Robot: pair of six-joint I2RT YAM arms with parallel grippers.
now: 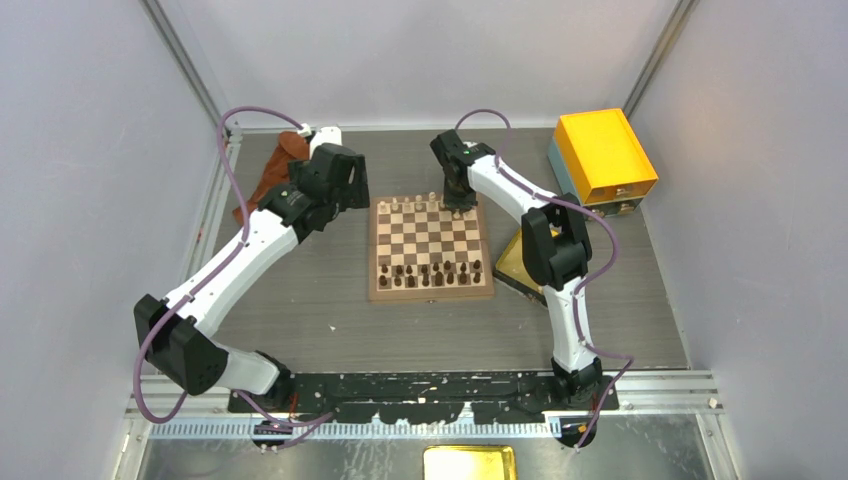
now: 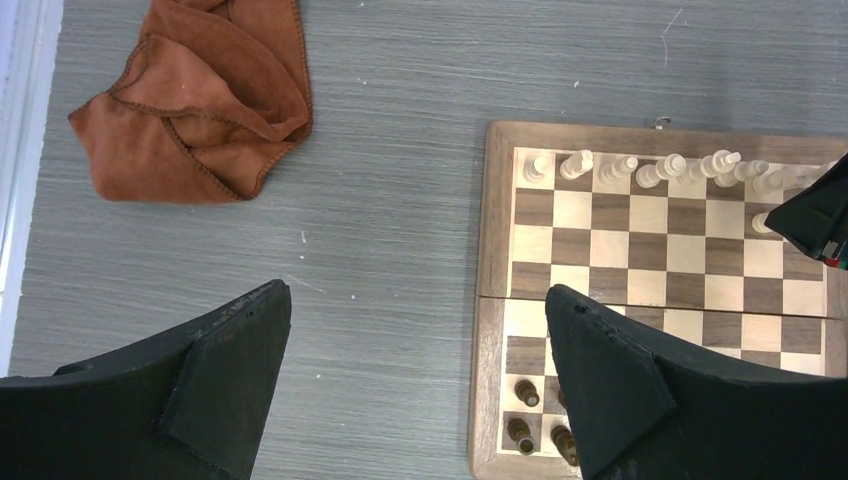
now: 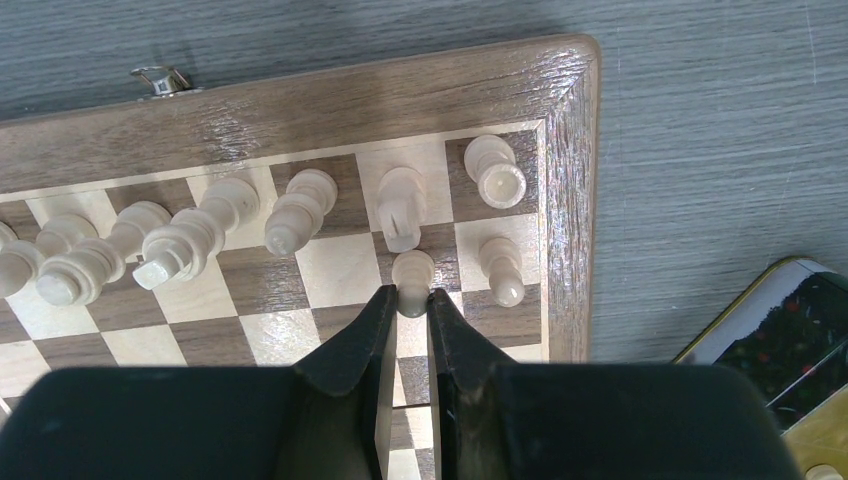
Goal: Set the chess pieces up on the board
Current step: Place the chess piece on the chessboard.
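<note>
The board (image 1: 430, 295) lies mid-table. Cream chess pieces (image 2: 660, 170) line its far row, and dark chessmen (image 1: 430, 272) fill the near rows. In the right wrist view my right gripper (image 3: 410, 298) is shut on the head of a cream pawn (image 3: 412, 268). This pawn stands upright in the second row, one square from the board's right edge, beside another cream pawn (image 3: 500, 268). My left gripper (image 2: 415, 290) hangs wide open over the bare table at the board's left border (image 2: 497, 250), holding nothing.
A crumpled brown cloth (image 2: 200, 100) lies at the far left of the table. An orange-yellow box (image 1: 603, 155) stands at the far right. The corner of a yellow tray (image 3: 790, 330) lies just right of the board, partly under the right arm.
</note>
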